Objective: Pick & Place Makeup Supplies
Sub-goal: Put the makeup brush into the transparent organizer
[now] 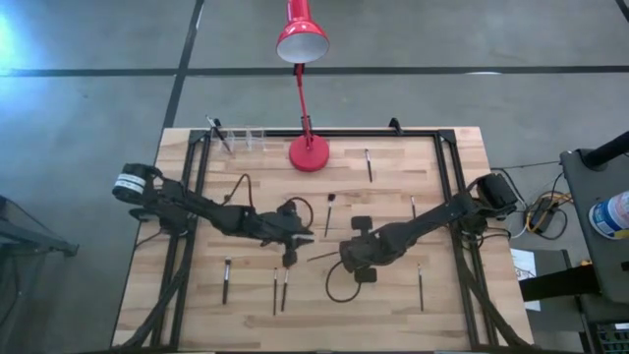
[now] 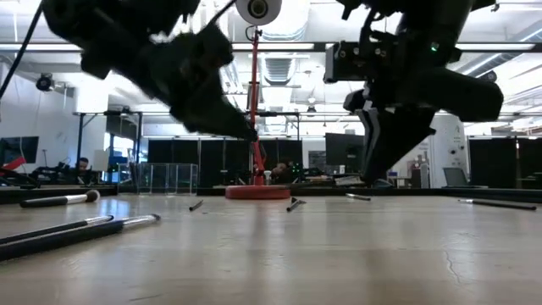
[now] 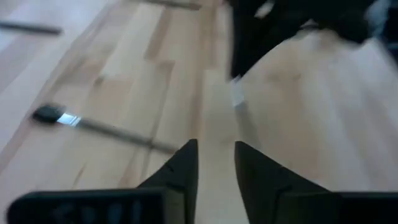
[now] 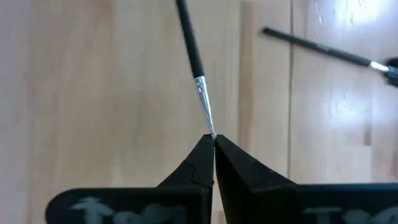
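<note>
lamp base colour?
Red, like its shade; the lamp base shows best in the high view.

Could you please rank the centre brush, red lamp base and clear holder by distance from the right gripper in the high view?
From the right gripper:
1. Centre brush, mid-table, just beyond it.
2. Red lamp base, back centre.
3. Clear holder, back left.

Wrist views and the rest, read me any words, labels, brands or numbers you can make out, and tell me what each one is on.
No text can be read in any view.
Pale marks on the right tool's housing, right wrist view: too blurred to read.
Pale marks on the left tool's housing, left wrist view: too blurred to read.
Label on the white container at the high view's right edge: too small to read.
</note>
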Robot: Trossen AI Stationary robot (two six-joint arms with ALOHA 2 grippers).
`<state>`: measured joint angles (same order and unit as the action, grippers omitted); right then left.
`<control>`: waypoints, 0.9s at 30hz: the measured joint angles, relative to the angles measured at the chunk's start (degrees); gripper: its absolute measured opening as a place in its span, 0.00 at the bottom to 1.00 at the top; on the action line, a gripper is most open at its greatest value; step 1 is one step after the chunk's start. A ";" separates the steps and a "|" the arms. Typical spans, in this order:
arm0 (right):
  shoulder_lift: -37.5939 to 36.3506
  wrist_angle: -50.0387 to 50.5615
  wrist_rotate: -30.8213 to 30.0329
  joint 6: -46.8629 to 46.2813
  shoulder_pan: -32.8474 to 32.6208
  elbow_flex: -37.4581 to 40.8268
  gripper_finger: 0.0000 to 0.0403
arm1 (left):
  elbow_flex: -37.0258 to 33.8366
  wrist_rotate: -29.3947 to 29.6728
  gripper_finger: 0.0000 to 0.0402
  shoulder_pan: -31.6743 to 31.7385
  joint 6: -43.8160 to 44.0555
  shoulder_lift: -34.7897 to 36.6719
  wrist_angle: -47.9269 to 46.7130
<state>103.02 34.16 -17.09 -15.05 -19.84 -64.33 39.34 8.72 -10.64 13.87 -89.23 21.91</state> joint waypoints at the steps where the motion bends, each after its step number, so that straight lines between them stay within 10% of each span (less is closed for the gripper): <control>1: 0.00 0.03 -0.51 -0.02 0.00 0.04 0.02 | 0.79 -1.28 0.27 -0.24 0.38 -0.10 0.03; 27: -0.66 -0.18 -9.00 6.08 -0.04 -8.80 0.02 | 10.13 -5.74 0.31 -0.53 5.70 -9.56 -2.97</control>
<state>102.37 33.98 -26.09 -8.97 -19.88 -73.13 49.47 2.98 -11.17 19.57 -98.79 18.94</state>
